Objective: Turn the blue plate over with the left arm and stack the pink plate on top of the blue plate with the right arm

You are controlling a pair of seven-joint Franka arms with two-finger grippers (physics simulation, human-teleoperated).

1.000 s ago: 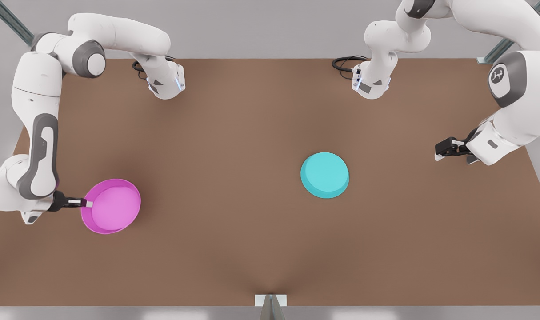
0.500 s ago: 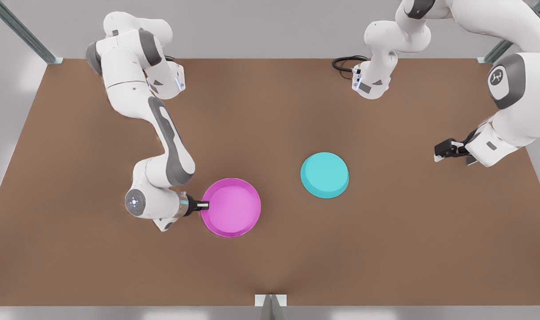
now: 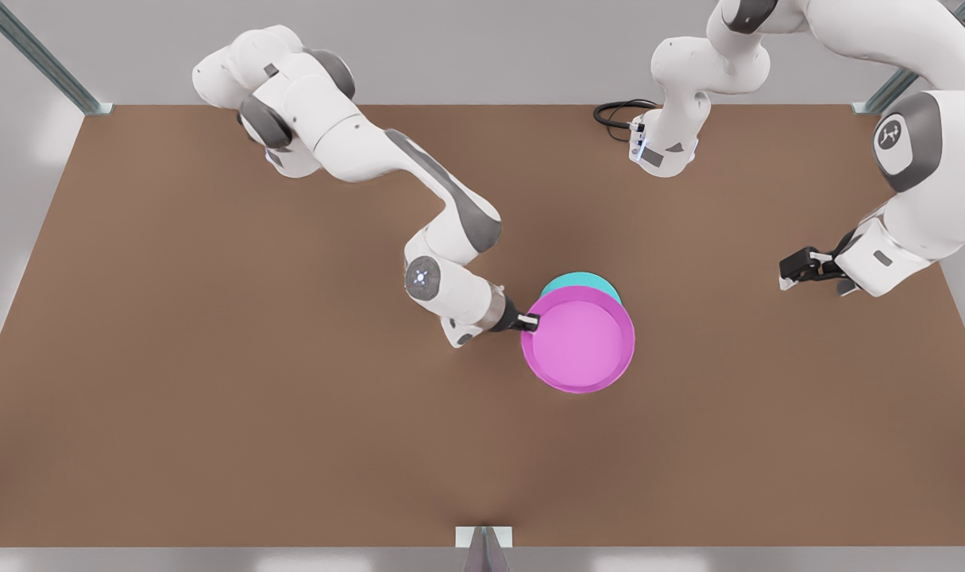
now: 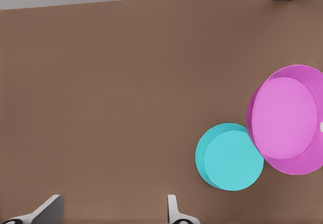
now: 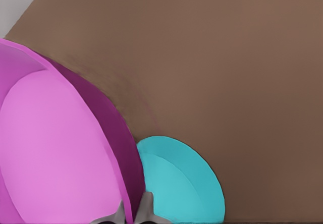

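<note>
The right claw point(image 3: 534, 322) grips the pink plate's point(image 3: 579, 340) rim, holding it over the blue plate point(image 3: 581, 278) mid-bench point(image 3: 212, 357), while the left claw point(image 3: 785, 270) waits wide apart.

Counted: two plates, one pink point(image 3: 579, 342) at centre frame, one blue point(image 3: 580, 280) just above it. Two arms, each with one gripper: right point(image 3: 530, 322) centre, left point(image 3: 793, 268) right edge. One table point(image 3: 212, 357).

white arms point(image 3: 371, 151), grey joint caps
</note>
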